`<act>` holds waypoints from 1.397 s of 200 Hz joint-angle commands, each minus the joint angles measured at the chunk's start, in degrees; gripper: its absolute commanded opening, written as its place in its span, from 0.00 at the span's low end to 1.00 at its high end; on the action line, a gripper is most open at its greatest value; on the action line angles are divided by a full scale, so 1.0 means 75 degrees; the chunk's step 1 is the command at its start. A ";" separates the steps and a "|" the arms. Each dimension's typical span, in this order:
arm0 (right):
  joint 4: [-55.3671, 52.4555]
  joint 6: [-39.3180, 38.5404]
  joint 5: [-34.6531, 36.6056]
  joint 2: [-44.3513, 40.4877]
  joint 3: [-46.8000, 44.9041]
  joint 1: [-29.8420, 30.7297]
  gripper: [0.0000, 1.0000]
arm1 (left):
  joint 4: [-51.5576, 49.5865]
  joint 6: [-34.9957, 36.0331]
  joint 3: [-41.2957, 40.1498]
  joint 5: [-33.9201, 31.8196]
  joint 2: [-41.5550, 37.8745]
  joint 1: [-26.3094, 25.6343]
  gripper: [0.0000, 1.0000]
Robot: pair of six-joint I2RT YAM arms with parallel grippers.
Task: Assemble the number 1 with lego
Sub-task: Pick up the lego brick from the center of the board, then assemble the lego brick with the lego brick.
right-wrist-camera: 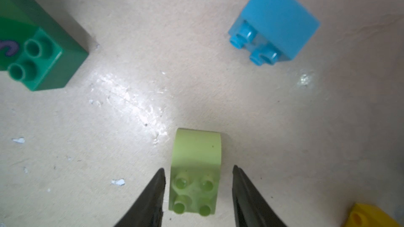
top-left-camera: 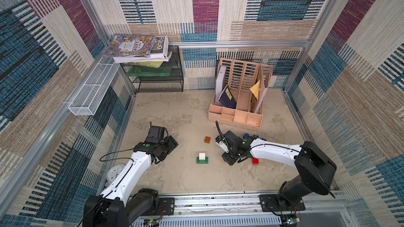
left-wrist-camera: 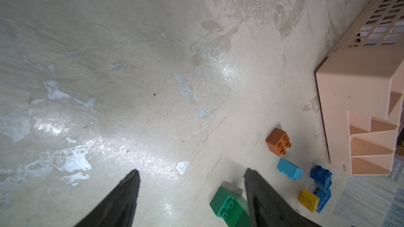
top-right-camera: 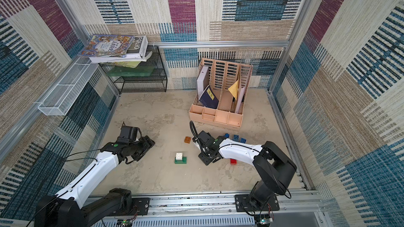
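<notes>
Lime lego (right-wrist-camera: 196, 149) lies ungripped between parted fingers (right-wrist-camera: 153, 195) of the low right pincer (right-wrist-camera: 198, 168); left pincer (left-wrist-camera: 191, 169) gapes empty.

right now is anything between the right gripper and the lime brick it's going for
Nothing visible. The lime brick sits between the open fingers of the right gripper, a thin gap showing on each side. The light blue brick lies well beyond it, out of the way.
</notes>
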 commanded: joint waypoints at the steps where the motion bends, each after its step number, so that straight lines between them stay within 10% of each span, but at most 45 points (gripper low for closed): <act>1: 0.0147 0.0021 0.0029 0.0061 -0.0008 0.0023 0.49 | 0.0057 0.0099 0.0038 0.0005 0.0007 0.0017 0.79; 123: -0.0129 -0.0293 -0.0121 -0.0110 0.0302 0.0025 0.27 | 0.0103 0.0123 -0.0009 0.0016 -0.0023 0.0019 0.78; 279: -0.3497 -0.4588 -0.1056 0.1549 0.5084 0.1251 0.21 | 0.0383 0.0535 -0.0435 0.0346 -0.0136 0.0213 0.79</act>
